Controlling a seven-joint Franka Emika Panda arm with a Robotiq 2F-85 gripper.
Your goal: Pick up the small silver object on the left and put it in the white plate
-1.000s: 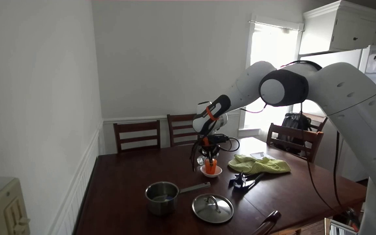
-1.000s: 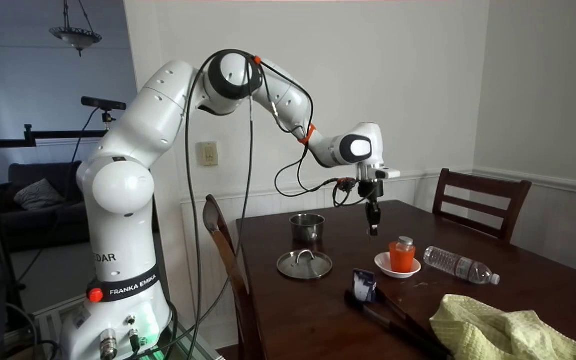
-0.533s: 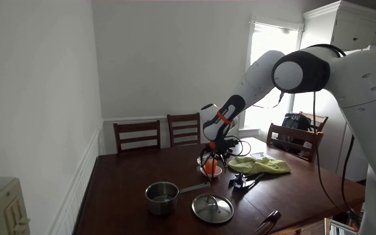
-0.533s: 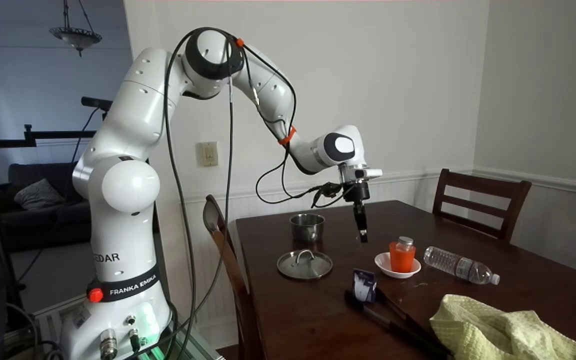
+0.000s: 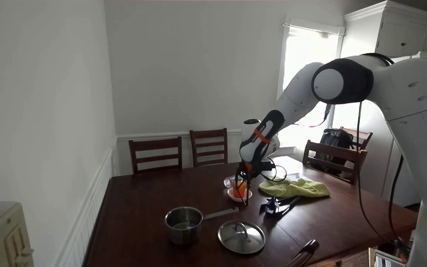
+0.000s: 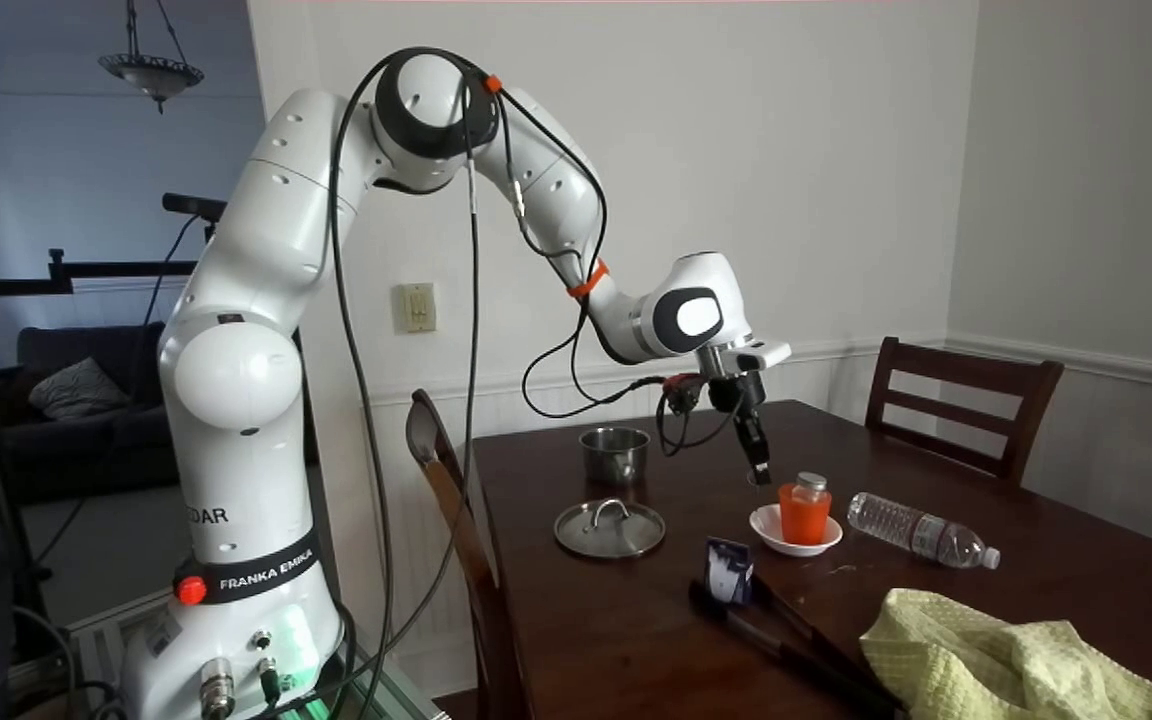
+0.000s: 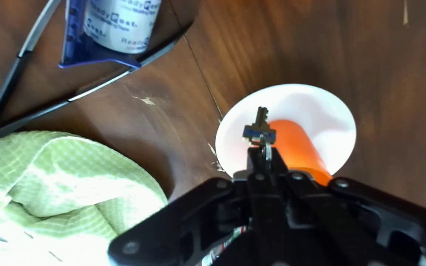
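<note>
One small key (image 7: pixel 260 128) hangs from your gripper (image 7: pixel 267 158), its fingers clenched on the ring (image 7: pixel 268 150), set against the white plate (image 7: pixel 290 103) in the wrist view, well inside the table (image 5: pixel 143 200) edges. Expect light, stiff, slippery metal, apt to swing; the ring seems your best hold.

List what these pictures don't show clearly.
Wrist view: how the claw holds the key, hidden between the jaws.
Wrist view: lower rim of the white plate, behind the claw.
In an exterior view: blue patch in the saucepan, too small to identify.
In an exterior view: rest of the green towel, cut off by bottom edge.
</note>
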